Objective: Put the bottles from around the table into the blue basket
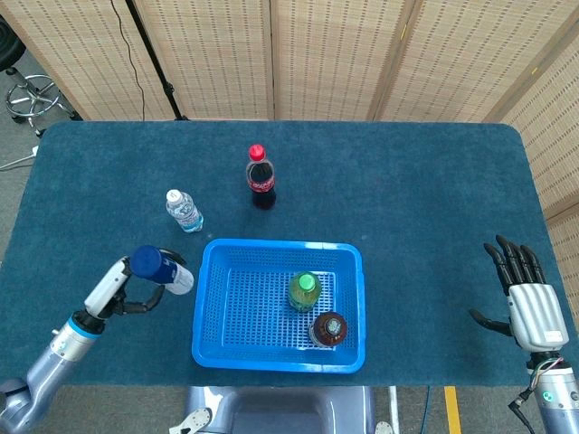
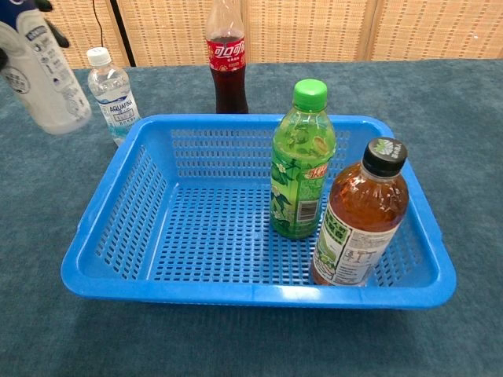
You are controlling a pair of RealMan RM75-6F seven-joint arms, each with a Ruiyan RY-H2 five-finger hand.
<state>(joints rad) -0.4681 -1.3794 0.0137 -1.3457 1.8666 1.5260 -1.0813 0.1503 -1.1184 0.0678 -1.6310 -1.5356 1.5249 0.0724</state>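
Now left hand (image 1: pixel 127 291) grips blue-capped bottle (image 1: pixel 161 269), tilted, beside blue basket (image 1: pixel 206 298).

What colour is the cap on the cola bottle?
Red, best seen in the head view on the cola bottle.

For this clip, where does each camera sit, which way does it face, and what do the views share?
Head view: high above the near table edge, looking down on the whole table; shows the left robot hand holding the blue-capped bottle, and the open right robot hand.
Chest view: low at the near edge, facing across the blue basket; no robot hand clearly visible.
Shared: basket, blue-capped bottle, green tea bottle, brown tea bottle, cola bottle, water bottle.
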